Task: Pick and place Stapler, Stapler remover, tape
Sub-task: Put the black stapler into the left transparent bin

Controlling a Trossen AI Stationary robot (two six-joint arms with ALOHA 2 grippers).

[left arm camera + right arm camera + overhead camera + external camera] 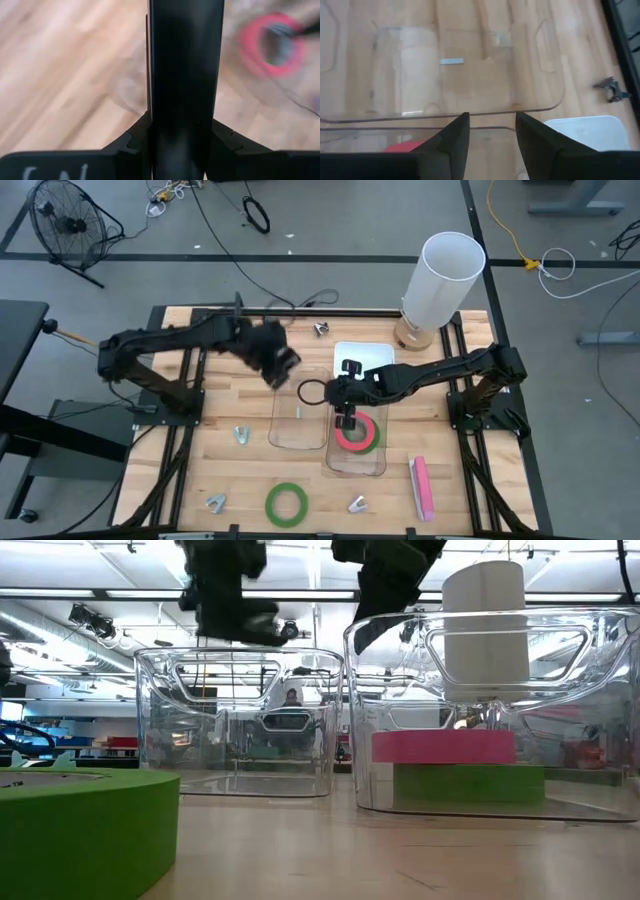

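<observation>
On the counter the left arm reaches in from the left, its left gripper raised above the near-left clear bin; in its wrist view a long dark object, probably the stapler, fills the space between the jaws, which look closed on it, though what it is I cannot tell for certain. Nearer the front edge a loose green tape roll lies flat, with small staple removers scattered around it. To the right, the second clear bin already holds the red-pink tape roll stacked on another green one. The right gripper hangs over that bin with its jaws parted and nothing between them. I judge the step in hand to be lowering the held object into the left bin: centre it over the opening, keep it clear of the rim, descend before releasing, and keep the right arm out of the way.
</observation>
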